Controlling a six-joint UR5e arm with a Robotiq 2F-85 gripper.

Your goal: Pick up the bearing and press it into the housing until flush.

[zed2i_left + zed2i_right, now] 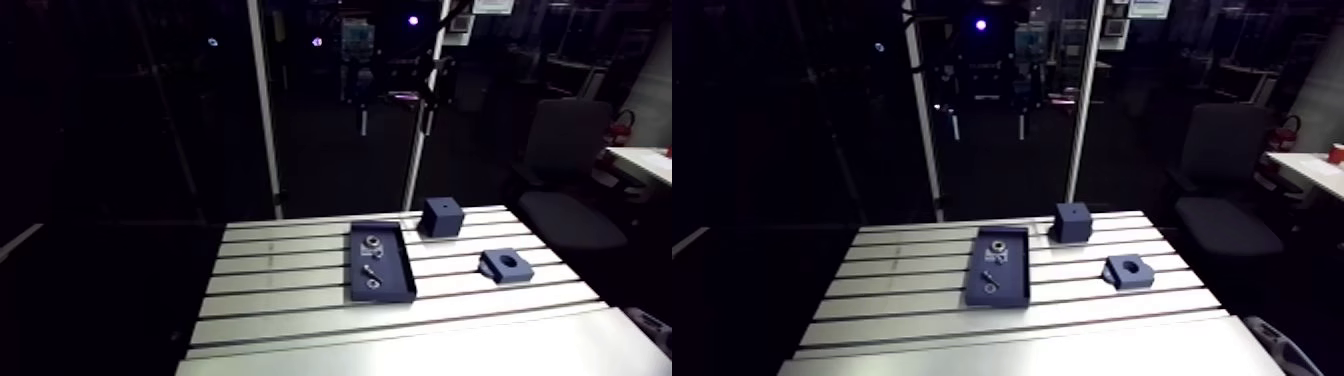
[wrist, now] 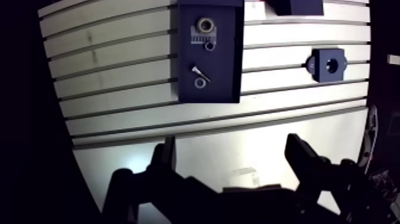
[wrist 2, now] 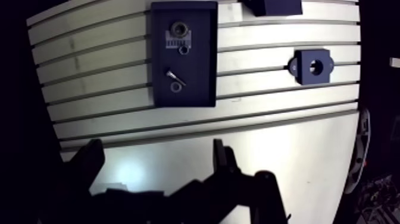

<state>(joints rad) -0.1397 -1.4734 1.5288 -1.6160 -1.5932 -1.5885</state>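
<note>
A dark blue tray point(image 1: 397, 287) lies on the slotted table, and the bearing point(image 2: 205, 25), a metal ring, sits at its far end. The blue housing point(image 2: 328, 64) with a round bore lies flat on the table, apart from the tray and to its right in the arm view point(image 1: 504, 265). In the wrist view my gripper point(image 2: 232, 158) is open with nothing between its fingers point(image 2: 300, 156). It hangs over the smooth front strip of the table, well short of the tray. The arm view shows the gripper at the top.
The tray also holds a small ring point(image 2: 209, 45), a screw point(image 2: 200, 71) and a washer point(image 2: 200, 83). A blue cube point(image 1: 442, 216) with a small hole on top stands at the back of the table, beyond the housing. The table is well below the gripper.
</note>
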